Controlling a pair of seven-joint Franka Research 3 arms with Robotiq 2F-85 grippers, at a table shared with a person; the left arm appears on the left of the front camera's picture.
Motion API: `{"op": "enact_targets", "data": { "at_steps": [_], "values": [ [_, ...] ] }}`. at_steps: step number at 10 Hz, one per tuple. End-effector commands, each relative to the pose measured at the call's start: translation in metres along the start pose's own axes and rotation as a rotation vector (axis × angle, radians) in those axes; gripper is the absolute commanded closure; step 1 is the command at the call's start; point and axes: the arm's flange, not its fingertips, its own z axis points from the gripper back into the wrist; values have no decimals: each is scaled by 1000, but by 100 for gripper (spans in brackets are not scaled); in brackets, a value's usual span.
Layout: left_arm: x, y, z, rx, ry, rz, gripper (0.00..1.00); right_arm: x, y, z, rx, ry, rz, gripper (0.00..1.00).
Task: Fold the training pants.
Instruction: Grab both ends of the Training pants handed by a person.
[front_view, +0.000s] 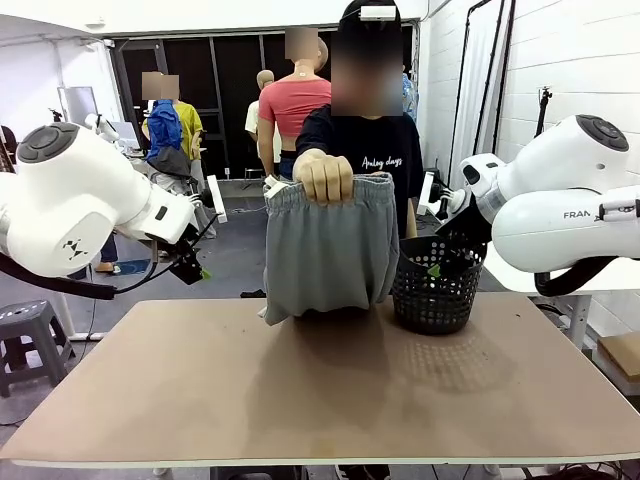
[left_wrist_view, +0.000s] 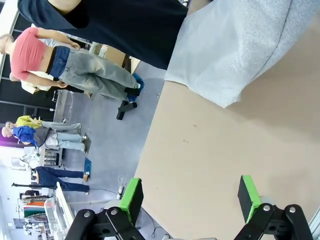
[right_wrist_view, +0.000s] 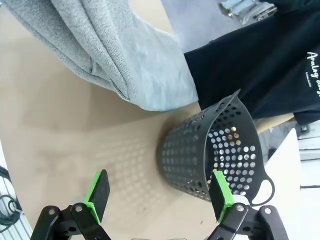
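Pants (front_view: 330, 250) of soft grey jersey beside round perforated black basket (front_view: 433, 295)

Bright, even indoor lighting; soft shadows on counter (front_view: 300, 400) below training pants (front_view: 330, 250) and basket (front_view: 435, 295); sharp focus, wide-angle bending at wrist-view edges.

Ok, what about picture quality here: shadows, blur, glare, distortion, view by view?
Front view: sharp, evenly lit; the training pants and black basket drop soft shadows onto the table. Left wrist view: rolled sideways, a soft shadow under the pants. Right wrist view: the basket's holes cast a dotted shadow on the table; no obvious glare.
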Motion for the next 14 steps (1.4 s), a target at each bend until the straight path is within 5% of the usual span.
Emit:
{"op": "enact_targets", "data": {
  "at_steps": [1,7,14],
  "values": [
    [1,-1,0,19,11,18,0,1,1,-1,5,-5,-7,0],
    [6,-2,-59,-78,126,-160,0,0,6,-43,40,1,75,0],
    [-1,-5,-92,-149,-134,-307,0,-12,8,-65,49,-138,118,0]
  ]
}}
